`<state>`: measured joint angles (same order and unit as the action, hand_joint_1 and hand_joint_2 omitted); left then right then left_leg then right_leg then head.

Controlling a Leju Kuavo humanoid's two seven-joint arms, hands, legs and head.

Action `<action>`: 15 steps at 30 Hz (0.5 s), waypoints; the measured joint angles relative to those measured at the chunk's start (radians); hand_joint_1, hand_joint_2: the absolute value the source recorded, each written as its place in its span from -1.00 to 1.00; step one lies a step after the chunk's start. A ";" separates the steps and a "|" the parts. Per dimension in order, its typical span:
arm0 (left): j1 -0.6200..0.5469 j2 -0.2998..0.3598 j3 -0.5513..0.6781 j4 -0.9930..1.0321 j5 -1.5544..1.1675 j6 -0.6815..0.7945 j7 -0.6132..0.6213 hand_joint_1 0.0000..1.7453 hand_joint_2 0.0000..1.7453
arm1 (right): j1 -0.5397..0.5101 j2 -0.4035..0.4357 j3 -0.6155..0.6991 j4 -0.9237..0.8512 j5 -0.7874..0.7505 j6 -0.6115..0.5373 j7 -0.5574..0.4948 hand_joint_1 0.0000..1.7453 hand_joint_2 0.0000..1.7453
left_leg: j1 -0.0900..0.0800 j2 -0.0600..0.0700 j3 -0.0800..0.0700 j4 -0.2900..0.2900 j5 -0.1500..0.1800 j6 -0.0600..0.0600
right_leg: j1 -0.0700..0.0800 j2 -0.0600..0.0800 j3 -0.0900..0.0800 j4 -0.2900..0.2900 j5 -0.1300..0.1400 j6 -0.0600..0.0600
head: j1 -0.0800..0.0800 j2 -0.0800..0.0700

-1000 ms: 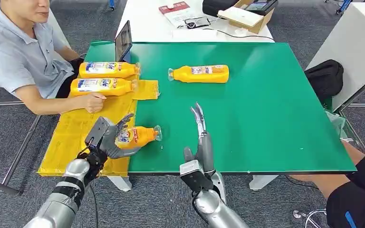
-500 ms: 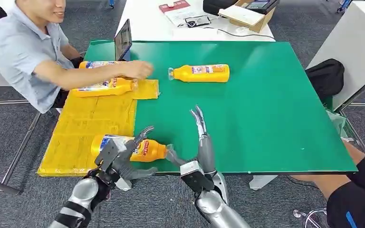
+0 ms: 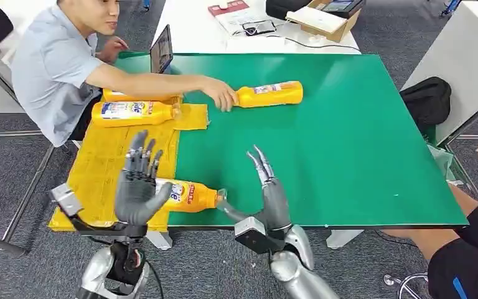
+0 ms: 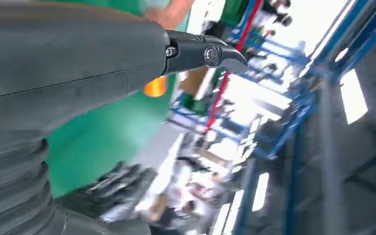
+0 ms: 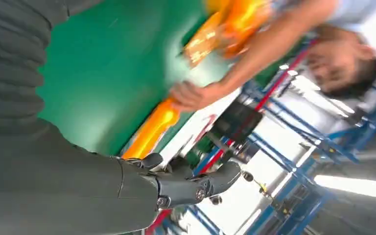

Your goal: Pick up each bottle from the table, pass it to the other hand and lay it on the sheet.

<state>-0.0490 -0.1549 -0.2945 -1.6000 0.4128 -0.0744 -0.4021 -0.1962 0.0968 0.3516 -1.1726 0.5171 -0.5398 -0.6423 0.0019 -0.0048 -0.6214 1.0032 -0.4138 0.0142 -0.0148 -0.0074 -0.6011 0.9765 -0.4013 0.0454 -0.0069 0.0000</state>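
An orange bottle (image 3: 190, 195) lies on its side at the near edge, its body on the yellow sheet (image 3: 99, 168) and its cap over the green table (image 3: 336, 149). My left hand (image 3: 137, 187) is raised just in front of it, upright, fingers spread, holding nothing. My right hand (image 3: 269, 190) is held open above the table, its thumb close to the bottle's cap. Two more bottles (image 3: 134, 111) lie on the sheet's far end. A person's hand (image 3: 223, 98) grips a fourth bottle (image 3: 271, 93) on the table, also seen as the bottle (image 5: 152, 128) in the right wrist view.
The person sits at the table's left side with an arm stretched over the far end of the sheet. A dark tablet (image 3: 160, 55) stands at the far left corner. A black bag (image 3: 426, 99) lies to the right, and another person's knee (image 3: 467, 249) is at the near right.
My left hand has lifted away from the bottle with fingers spread; the bottle now lies on the sheet's near edge. The person reached across and took hold of the far bottle.
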 measured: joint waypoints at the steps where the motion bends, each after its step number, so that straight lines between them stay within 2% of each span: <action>1: 0.005 -0.001 0.009 -0.012 0.006 0.000 0.000 -1.00 1.00 | -0.005 -0.012 -0.018 0.007 0.048 0.000 0.020 -1.00 1.00 | 0.000 0.000 0.000 0.000 0.000 0.000 | 0.000 0.000 0.000 0.000 0.000 0.000 | 0.000 0.000; 6: 0.038 -0.011 0.049 -0.056 0.005 -0.003 -0.002 -1.00 1.00 | -0.061 -0.080 -0.045 0.103 0.409 0.006 0.242 -1.00 1.00 | 0.000 0.000 0.000 0.000 0.000 0.000 | 0.000 0.000 0.000 0.000 0.001 0.001 | 0.000 0.000; 15: 0.046 -0.026 0.096 -0.085 -0.095 0.079 -0.009 -1.00 1.00 | -0.224 -0.146 -0.063 0.327 0.502 0.086 0.316 -1.00 1.00 | 0.000 0.001 0.000 0.000 0.001 0.000 | 0.000 0.001 0.000 0.000 0.001 0.001 | 0.000 0.000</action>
<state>-0.0028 -0.1808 -0.1987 -1.6846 0.3178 0.0050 -0.4108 -0.4202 -0.0492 0.2888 -0.8453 1.0189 -0.4536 -0.3265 0.0017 -0.0041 -0.6213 1.0037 -0.4132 0.0144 -0.0150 -0.0068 -0.6013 0.9766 -0.4002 0.0462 -0.0072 0.0000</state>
